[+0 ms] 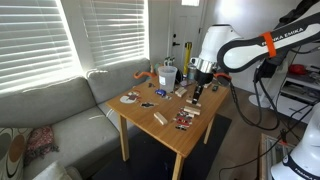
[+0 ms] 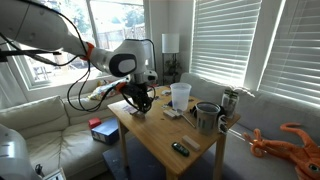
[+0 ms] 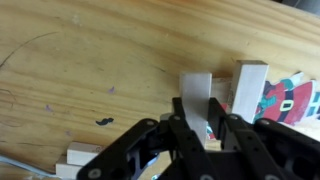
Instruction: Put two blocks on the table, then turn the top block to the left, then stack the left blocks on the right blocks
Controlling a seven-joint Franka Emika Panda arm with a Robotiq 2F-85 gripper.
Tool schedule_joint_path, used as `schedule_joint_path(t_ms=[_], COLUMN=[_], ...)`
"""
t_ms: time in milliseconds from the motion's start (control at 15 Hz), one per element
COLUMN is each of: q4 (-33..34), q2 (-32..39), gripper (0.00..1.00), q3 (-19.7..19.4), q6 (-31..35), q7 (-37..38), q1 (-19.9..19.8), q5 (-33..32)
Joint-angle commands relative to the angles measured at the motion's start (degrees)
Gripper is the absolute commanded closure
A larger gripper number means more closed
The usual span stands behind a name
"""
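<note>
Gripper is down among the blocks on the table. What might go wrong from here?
1. The gripper is shut on one block, and a second block sits close beside it; turning or lifting may knock that neighbour.
2. The colourful card just beyond might get shoved too.

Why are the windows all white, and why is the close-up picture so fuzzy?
In both exterior views, daylight through the blinds washes out to near white. In the wrist view, the gripper sits right at the lens, so it looks dark and soft, while the block it grips and the table are pale and brightly lit.
</note>
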Motion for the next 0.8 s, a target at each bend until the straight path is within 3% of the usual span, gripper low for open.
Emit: schedule_joint_path(t_ms=[0,733], q4=[-0.5,0.5], q2=[-0.2,1.3], gripper=[0.93,0.93], q3=[-0.8,-1.2], q6=[1.0,-0.3], q7=[-4.1,-9.0], q1=[0.4,0.9], q5=[2.0,6.9])
